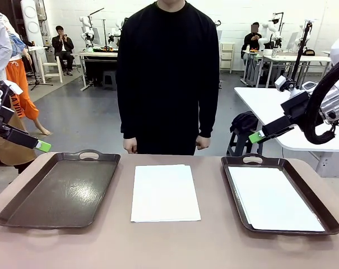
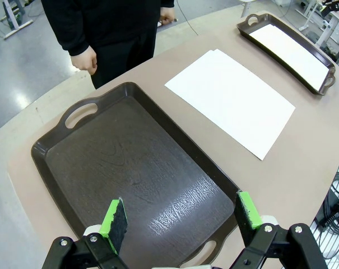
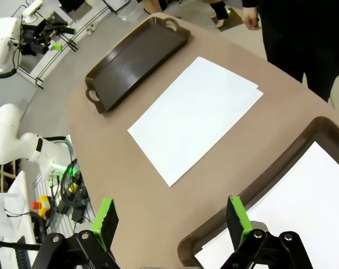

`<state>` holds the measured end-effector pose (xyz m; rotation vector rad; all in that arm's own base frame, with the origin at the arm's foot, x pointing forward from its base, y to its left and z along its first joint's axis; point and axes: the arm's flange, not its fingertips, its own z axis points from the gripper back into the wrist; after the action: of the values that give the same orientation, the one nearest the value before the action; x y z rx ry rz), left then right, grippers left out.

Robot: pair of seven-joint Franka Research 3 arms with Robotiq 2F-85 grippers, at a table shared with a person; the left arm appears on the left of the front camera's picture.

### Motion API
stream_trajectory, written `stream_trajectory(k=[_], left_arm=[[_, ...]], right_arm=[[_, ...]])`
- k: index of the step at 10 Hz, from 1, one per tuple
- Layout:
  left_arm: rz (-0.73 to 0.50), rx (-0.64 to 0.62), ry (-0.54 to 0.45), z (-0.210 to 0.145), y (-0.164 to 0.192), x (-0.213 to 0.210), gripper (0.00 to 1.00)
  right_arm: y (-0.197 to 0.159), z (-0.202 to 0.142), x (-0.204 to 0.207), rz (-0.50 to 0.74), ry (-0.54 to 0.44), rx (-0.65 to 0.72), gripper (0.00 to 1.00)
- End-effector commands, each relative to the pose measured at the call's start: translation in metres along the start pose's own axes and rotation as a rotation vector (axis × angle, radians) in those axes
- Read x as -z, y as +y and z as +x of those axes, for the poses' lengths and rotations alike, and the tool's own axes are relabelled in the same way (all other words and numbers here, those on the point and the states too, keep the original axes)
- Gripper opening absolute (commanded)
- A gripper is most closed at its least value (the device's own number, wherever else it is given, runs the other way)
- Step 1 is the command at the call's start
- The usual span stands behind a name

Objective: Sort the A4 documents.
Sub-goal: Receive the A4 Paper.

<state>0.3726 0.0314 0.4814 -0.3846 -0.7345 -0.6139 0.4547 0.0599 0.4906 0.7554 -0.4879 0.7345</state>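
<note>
Table (image 1: pixel 169 241): brown, rounded. A person (image 1: pixel 168 73) stands at its 12 o'clock edge, hands hanging.

Left tray (image 1: pixel 63 190): dark, handled, at 9 o'clock from the table's centre. Its whole bottom shows, with glare.

Right tray (image 1: pixel 234 163): same kind, at 3 o'clock. It holds white A4 paper (image 1: pixel 273 199) lying flat and covering most of the bottom; sheet count cannot be told.

Stack (image 1: pixel 165 192): white A4 sheets flat on the table between the trays, touching neither. The far corners are slightly offset, so there is more than one sheet.

Left gripper (image 2: pixel 180 216): in the air over the left tray's near end, jaws wide apart, nothing between the pads.

Right gripper (image 3: pixel 172 218): in the air over the right tray's inner near corner, jaws likewise wide, holding nothing.
</note>
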Motion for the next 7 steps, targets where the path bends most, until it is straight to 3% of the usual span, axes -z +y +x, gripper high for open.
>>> stream_trajectory(k=[1,3,4,7], left_arm=[[-0.015,0.012,-0.013,-0.0018,0.0031,0.0021,1.00],[-0.015,0.012,-0.013,-0.0018,0.0031,0.0021,1.00],[-0.015,0.012,-0.013,-0.0018,0.0031,0.0021,1.00],[-0.015,0.012,-0.013,-0.0018,0.0031,0.0021,1.00]], right_arm=[[0.0017,-0.0002,0.0063,-0.002,-0.041,-0.030,1.00],[0.0039,-0.0006,0.0037,0.032,-0.018,-0.078,1.00],[0.0030,0.0023,0.0019,0.000,-0.002,-0.013,1.00],[0.0030,0.0023,0.0019,0.000,-0.002,-0.013,1.00]])
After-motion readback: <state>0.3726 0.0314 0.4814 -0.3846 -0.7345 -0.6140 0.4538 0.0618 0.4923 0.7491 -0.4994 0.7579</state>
